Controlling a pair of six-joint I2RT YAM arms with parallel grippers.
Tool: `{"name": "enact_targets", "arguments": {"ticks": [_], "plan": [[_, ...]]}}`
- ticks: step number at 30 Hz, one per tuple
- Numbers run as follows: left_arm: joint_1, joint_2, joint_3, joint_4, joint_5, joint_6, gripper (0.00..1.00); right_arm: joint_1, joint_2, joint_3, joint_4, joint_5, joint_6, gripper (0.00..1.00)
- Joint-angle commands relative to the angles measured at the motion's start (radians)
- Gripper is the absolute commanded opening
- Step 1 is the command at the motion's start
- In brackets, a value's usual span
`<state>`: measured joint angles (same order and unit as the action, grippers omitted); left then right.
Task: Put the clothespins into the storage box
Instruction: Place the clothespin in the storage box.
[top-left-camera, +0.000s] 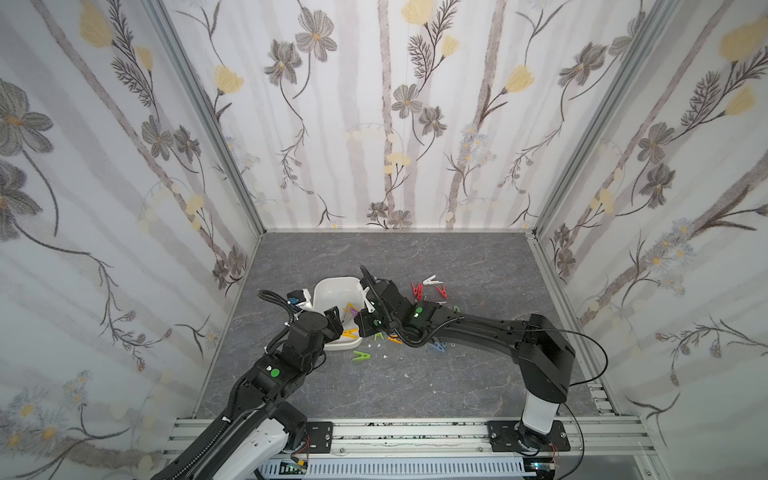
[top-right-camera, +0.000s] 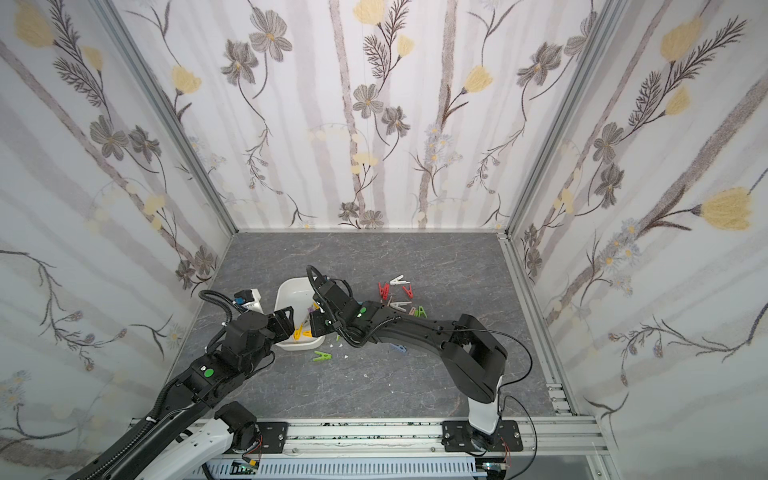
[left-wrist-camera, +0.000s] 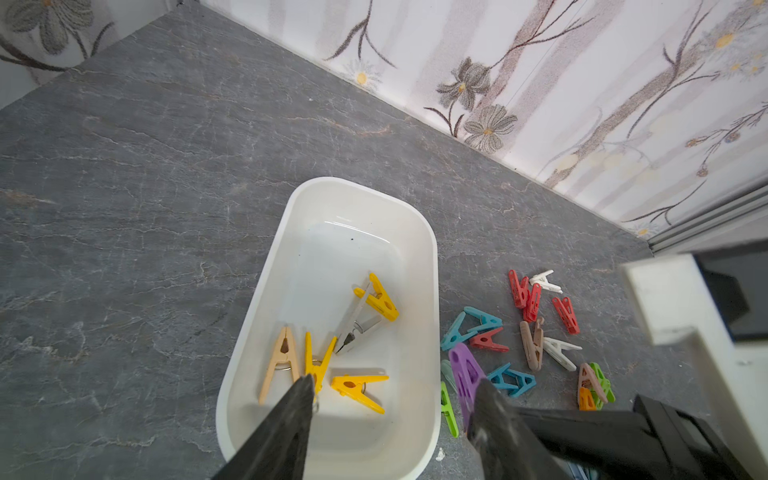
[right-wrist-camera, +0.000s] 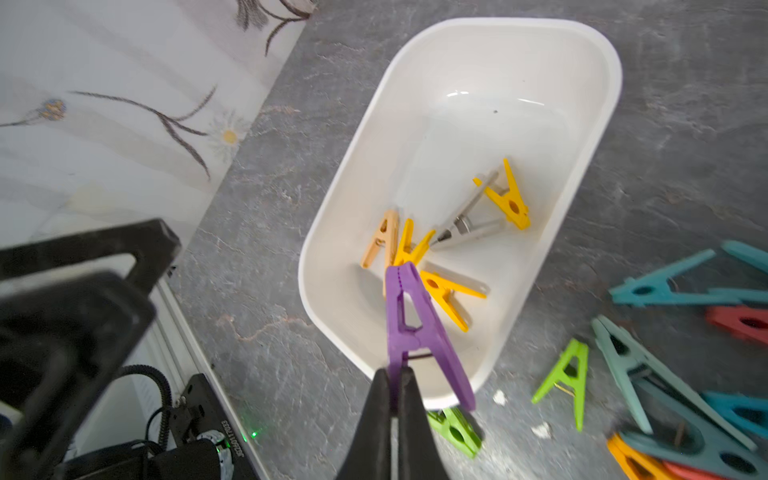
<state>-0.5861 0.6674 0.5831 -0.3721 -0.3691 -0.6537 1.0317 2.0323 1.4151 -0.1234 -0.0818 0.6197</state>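
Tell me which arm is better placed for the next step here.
Right. The right gripper is shut on a purple clothespin that hangs over the storage box, so opening the jaws would likely drop it in. The left gripper stands open and empty above the box.

Bright, even light, soft shadows; small glare inside the storage box (right-wrist-camera: 590, 108); blurred wrist-view foregrounds, bowed edges.

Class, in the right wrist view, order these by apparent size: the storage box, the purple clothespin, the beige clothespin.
1. storage box
2. purple clothespin (nearest the camera, so its lead over beige is unsure)
3. beige clothespin
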Motion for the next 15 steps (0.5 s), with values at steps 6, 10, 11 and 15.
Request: {"name": "enact_targets", "arguments": {"ticks": [6,10,11,15], "plan": [[0.003,-0.011,-0.017,0.005,0.034,-0.026,0.68,-0.052,-0.007,-0.003,0.095,-0.089,0.002,0.28],[0.005,-0.086,-0.068,0.129,0.137,-0.031,0.77,-0.077,-0.108,-0.127,0.086,-0.032,0.002,0.29],[0.005,-0.108,-0.078,0.144,0.135,-0.050,0.82,-0.085,-0.143,-0.169,0.085,-0.014,0.001,0.29],[0.008,-0.168,-0.106,0.207,0.153,-0.046,0.86,-0.117,-0.286,-0.351,0.077,0.056,0.009,0.29]]}}
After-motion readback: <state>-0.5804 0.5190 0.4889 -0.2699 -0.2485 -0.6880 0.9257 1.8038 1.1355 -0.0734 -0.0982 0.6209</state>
